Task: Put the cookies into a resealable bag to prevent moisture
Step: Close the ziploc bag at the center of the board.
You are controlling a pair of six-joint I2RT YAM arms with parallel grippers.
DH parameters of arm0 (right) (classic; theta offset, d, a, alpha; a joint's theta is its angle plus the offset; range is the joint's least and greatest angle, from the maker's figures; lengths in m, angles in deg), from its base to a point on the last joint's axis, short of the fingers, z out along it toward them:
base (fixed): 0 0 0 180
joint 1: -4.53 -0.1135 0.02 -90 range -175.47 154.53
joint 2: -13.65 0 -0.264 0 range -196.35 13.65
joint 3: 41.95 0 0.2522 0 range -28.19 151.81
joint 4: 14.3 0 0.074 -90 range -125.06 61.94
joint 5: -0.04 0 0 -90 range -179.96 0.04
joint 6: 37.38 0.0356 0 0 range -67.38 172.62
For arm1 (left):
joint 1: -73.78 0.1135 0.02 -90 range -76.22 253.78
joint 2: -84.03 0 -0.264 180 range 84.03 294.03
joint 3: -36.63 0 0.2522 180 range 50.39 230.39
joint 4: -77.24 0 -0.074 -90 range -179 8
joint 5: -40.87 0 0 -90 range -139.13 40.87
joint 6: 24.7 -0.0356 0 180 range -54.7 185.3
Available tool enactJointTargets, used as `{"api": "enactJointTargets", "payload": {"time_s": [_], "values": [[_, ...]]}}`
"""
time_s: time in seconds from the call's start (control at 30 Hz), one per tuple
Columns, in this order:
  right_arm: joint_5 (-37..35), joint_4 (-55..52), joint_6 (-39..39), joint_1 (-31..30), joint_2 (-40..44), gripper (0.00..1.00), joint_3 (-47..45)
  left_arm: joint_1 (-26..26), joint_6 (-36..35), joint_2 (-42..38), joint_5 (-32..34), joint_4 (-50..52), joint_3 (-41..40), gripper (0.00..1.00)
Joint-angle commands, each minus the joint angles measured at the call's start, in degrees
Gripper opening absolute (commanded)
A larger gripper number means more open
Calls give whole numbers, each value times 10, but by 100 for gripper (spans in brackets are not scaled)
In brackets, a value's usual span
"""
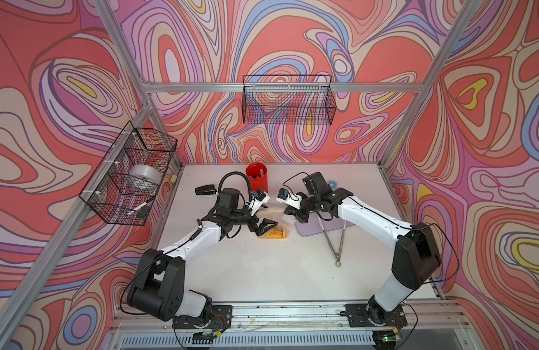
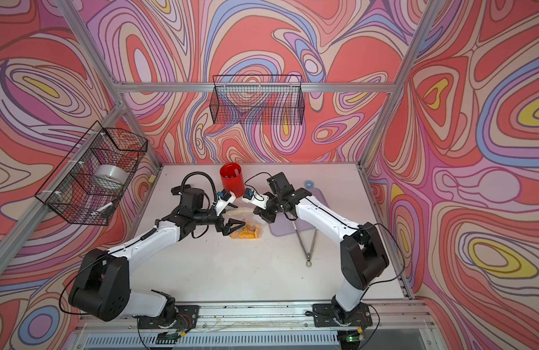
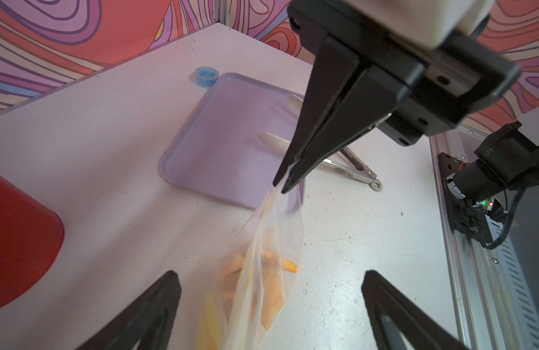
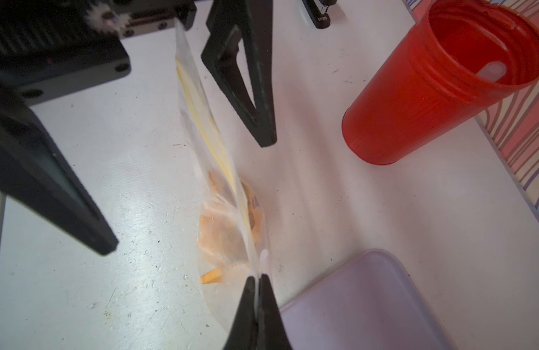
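My right gripper point(image 3: 284, 183) is clamped tight on the top edge of the resealable bag point(image 3: 272, 224), with a strip of clear plastic squeezed between its tips. The right wrist view shows the same pinch. My left gripper point(image 3: 270, 272) stands wide apart with one finger on each side of the bag and grips nothing.

The bag has a yellow zip strip along its mouth, but both wrist views show it almost edge-on and both top views show it too small, so I can read no word or label on it.

The bag sits just beside the lilac tray point(image 3: 216, 145), off the tray edge that faces my left arm. Its long axis runs away from the tray, from my right gripper across to my left one. The mouth edge is up and the belly sags below. The cookies point(image 3: 272, 288) are heaped in that low end as orange pieces, too blurred to tell their shapes. I cannot tell whether the bottom rests on the tabletop.

The tongs point(image 1: 337, 242) lie with their white tips on the tray and their hinge end off its near edge. A blue tape roll point(image 3: 206, 75) sits just beside the tray's far corner. The red cup point(image 4: 413, 115) stands upright, apart from the tray and beyond the bag.
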Motion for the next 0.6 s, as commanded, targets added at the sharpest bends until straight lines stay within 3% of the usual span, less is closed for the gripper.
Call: {"api": "enactJointTargets", "payload": {"time_s": [0.0,0.1,0.2,0.23,0.27,0.47,0.53,0.57], "values": [[14,-13,-6,0,-5,0,12,-3,22,30,-26,-48,24,84],[16,-16,-9,1,-3,0,10,-5,30,48,-34,-61,33,64],[17,-16,-9,3,-5,0,8,-5,39,54,-42,-78,36,35],[17,-16,-9,3,-5,0,7,-4,39,55,-45,-78,36,21],[17,-16,-9,3,-5,0,7,-5,38,55,-49,-77,36,1],[17,-18,-9,8,-5,0,6,-3,18,40,-31,-20,35,1],[18,-19,-10,10,-3,0,5,5,16,29,-20,3,32,37],[18,-19,-9,11,-2,0,4,8,16,22,-18,6,27,49]]}}
